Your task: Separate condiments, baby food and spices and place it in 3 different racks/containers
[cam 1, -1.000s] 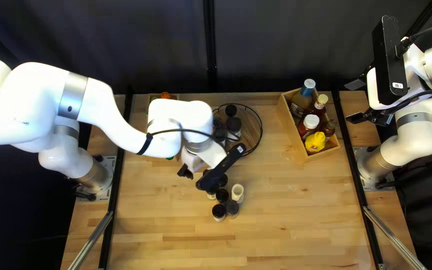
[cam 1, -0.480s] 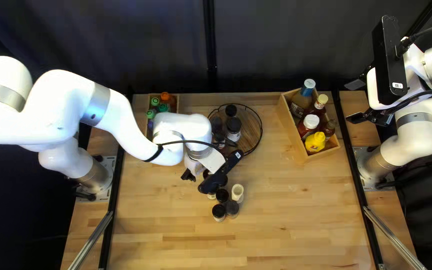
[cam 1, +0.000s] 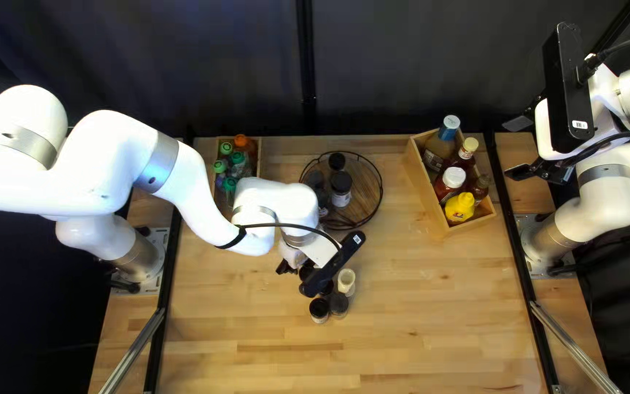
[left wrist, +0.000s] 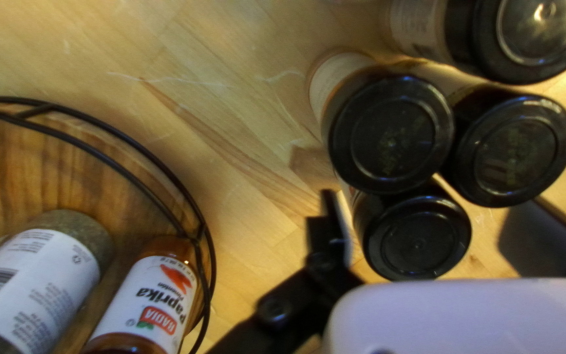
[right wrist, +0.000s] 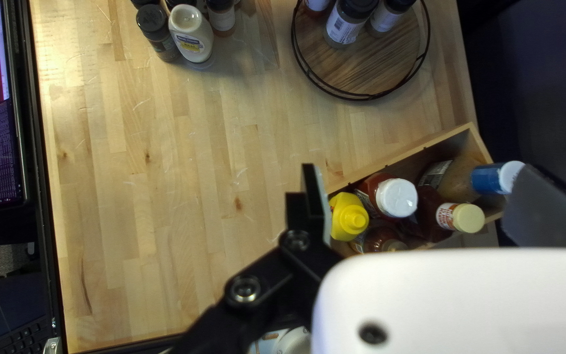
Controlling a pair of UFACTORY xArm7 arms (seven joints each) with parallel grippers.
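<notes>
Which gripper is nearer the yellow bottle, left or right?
Right. The right gripper hangs open just beside the wooden box that holds the yellow bottle. The left gripper is much farther off, at the loose black-lidded jars.

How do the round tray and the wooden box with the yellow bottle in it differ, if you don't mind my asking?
The round tray has an open black wire rim, whereas the wooden box has straight, solid wooden walls. The round tray holds dark-capped jars; the wooden box holds bottles, including the yellow bottle. Both have wooden bases or walls.
</notes>
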